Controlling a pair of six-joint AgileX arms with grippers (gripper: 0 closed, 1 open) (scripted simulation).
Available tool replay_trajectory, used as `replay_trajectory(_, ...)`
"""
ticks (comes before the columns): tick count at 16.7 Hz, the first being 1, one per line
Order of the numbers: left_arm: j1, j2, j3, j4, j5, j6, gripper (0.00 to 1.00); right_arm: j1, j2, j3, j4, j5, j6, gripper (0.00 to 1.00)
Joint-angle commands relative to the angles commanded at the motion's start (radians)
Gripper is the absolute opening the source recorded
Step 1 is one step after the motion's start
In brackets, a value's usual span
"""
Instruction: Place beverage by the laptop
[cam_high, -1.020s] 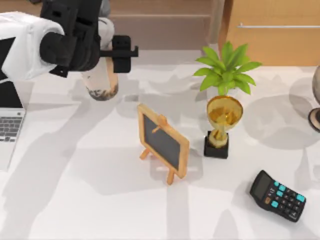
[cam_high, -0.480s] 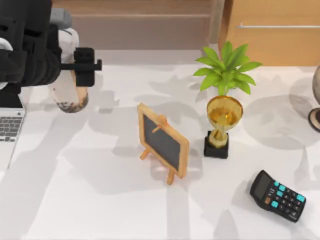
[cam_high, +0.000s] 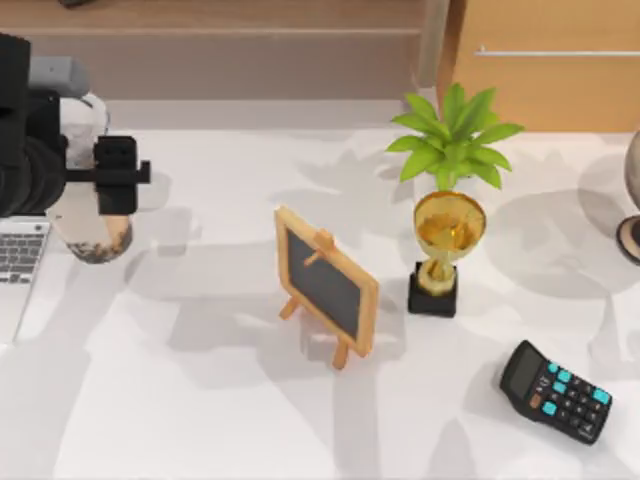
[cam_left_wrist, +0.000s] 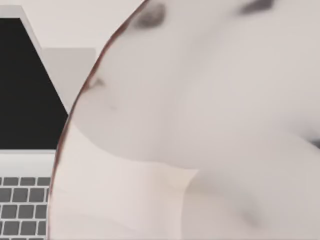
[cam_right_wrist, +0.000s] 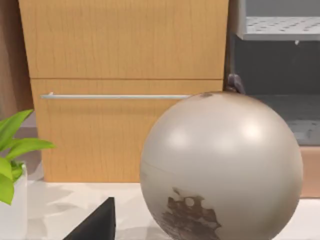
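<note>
The left gripper has its jaws clamped on the beverage, held just beside the laptop at the tabletop's left edge. Risk: let go while it's tilted and the tall cup could tip onto the keyboard.

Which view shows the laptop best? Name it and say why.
The left wrist view shows the laptop best: black screen, silver-grey body and grey keys, though the beverage covers much of the picture. The top view catches a strip of keyboard at the table's left edge. The right wrist view faces a globe.
</note>
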Motion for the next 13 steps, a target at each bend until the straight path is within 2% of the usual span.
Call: replay_trajectory(13, 0.025, -0.04, -0.051, 0.001, 0.015, 0.015, 0.0, 0.0, 0.0, 0.0, 0.0, 0.0, 0.0, 1.0)
